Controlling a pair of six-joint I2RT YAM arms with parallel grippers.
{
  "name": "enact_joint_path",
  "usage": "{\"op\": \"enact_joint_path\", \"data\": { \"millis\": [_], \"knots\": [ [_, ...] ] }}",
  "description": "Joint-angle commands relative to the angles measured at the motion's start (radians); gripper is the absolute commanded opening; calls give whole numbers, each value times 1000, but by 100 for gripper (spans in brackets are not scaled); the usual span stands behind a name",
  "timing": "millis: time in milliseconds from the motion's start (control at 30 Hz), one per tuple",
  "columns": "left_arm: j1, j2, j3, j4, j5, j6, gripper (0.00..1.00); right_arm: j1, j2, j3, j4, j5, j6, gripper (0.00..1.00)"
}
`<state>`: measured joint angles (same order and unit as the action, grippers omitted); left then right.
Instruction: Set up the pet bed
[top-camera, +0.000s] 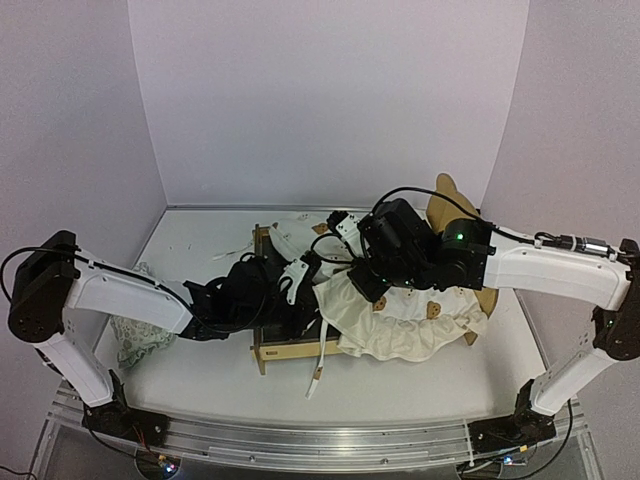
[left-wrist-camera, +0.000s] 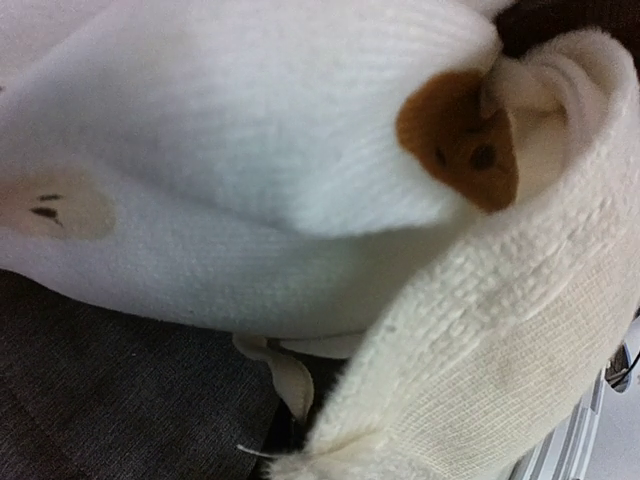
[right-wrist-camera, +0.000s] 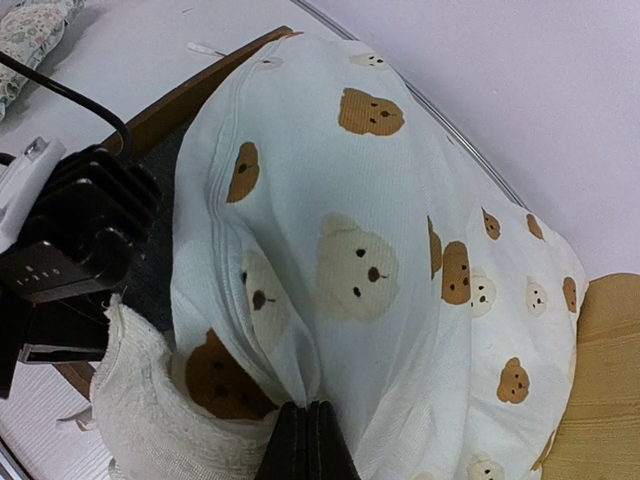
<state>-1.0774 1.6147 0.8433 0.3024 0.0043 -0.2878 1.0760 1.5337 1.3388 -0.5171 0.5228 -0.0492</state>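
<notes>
Two arms reach in from the near edge of the desk (top-camera: 400, 395) and meet over one pet bed (top-camera: 290, 350), which lies in the middle of the desk with its near plywood rail facing the arm bases. One small dark mark sits on that rail, too small to read. One white tie (top-camera: 320, 362) hangs over the rail onto the desk. One pale floral pillow (top-camera: 135, 335) lies at the near left, apart from the bed.

One cream cover (right-wrist-camera: 370, 260), printed with brown and cream bear faces, is heaped over the bed's dark grey base. The left claw (top-camera: 298, 280) is clenched and pressed into this cloth; its wrist view shows only fabric, so whether it holds any cannot be told. The right claw (right-wrist-camera: 305, 440) is pinched tight on a fold of the cover. Farther right, the rounded headboard (top-camera: 440, 205) rises behind the right arm.
</notes>
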Motion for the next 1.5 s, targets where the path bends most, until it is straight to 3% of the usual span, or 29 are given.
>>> {"op": "enact_joint_path", "data": {
  "millis": [0, 233, 833, 967, 1167, 1300, 1467],
  "knots": [
    [-11, 18, 33, 118, -53, 9, 0, -10, -11, 0, -17, 16, 19, 0],
    [-46, 71, 81, 108, -70, 9, 0, -10, -5, -1, -18, 16, 20, 0],
    [-87, -28, -130, 125, -172, -86, 4, -10, 26, 2, -18, -21, 42, 0],
    [-105, -62, -137, 67, -206, -104, 13, -10, 25, 2, -18, -22, 42, 0],
    [-137, -145, -108, -77, -245, -146, 36, -10, 25, 6, -18, -35, 72, 0],
    [-166, -209, -53, -252, -284, -190, 46, -10, 24, 6, -18, -61, 87, 0],
    [-183, -275, 25, -551, -318, -307, 51, -9, 22, 0, -18, -89, 103, 0]
  ]
}}
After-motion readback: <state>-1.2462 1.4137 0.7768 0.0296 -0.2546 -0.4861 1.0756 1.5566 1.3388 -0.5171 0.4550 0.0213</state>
